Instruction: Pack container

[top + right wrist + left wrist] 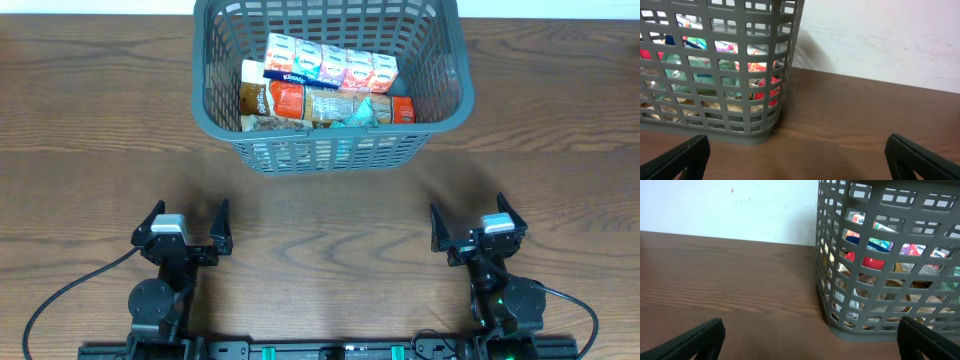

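Note:
The container, a dark grey slotted basket (pixel 330 150), stands at the back middle of the wooden table. It holds several packets (pixel 330 65): a row of pink and white ones at the back, orange, brown and teal ones in front. My left gripper (pixel 189 222) is open and empty near the front left, well short of the basket. My right gripper (pixel 468 218) is open and empty near the front right. The left wrist view shows the basket's left corner (pixel 840 325) with packets behind the lattice. The right wrist view shows its right corner (pixel 760 135).
A white wall (pixel 725 205) rises behind the table's far edge. Black cables (pixel 60 295) trail from both arm bases at the front edge. Bare wood (pixel 330 230) lies between the grippers and the basket.

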